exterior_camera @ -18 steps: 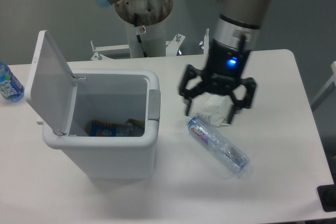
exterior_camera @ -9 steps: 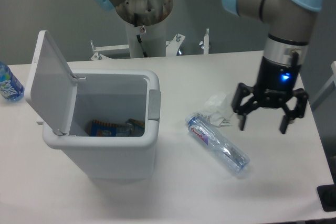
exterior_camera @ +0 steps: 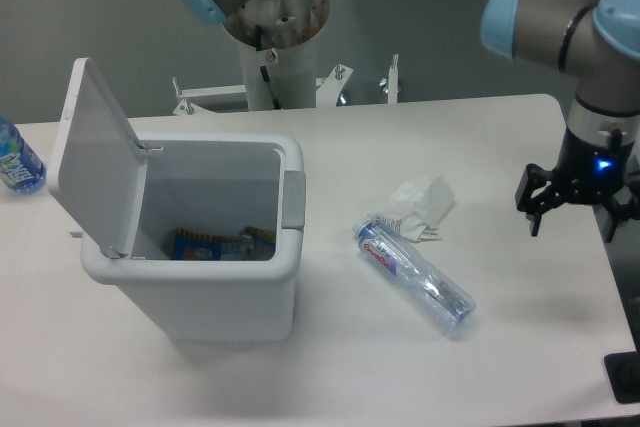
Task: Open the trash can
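Observation:
The white trash can [exterior_camera: 215, 282] stands on the left half of the table with its flat lid [exterior_camera: 95, 152] swung up and back on the left side. Its grey latch [exterior_camera: 293, 199] sits on the right rim. Colourful wrappers [exterior_camera: 215, 244] lie at the bottom inside. My gripper [exterior_camera: 572, 225] hangs far to the right near the table's right edge, well apart from the can, fingers spread open and holding nothing.
A clear plastic bottle [exterior_camera: 415, 274] lies on its side right of the can, with a crumpled white tissue [exterior_camera: 417, 203] just behind it. A blue-labelled bottle [exterior_camera: 15, 159] stands at the left edge. The robot's base column [exterior_camera: 273, 32] rises behind the table.
The gripper has swept to the right, from above the tissue and bottle to the table's right edge. The can, its raised lid and the loose items have stayed put.

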### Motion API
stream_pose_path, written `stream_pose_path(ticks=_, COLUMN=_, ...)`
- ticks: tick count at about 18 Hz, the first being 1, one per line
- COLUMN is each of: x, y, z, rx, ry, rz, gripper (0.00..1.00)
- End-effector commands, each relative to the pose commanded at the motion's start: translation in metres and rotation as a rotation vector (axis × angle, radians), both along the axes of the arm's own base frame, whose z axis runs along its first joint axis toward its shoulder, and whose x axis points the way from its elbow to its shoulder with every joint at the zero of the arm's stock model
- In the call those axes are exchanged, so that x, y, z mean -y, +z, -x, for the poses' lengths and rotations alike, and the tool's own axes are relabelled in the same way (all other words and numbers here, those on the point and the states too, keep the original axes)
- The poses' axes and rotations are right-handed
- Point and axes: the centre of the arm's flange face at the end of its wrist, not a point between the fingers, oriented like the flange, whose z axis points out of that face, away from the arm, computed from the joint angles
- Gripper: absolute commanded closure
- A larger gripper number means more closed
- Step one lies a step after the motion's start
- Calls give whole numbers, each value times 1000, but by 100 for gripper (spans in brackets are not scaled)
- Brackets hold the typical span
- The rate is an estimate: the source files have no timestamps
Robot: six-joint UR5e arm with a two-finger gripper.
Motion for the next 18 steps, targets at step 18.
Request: stream_pose_path(ticks=18, x=-6, y=-13, z=-11, rx=-65, ry=-193, rz=281, gripper=0)
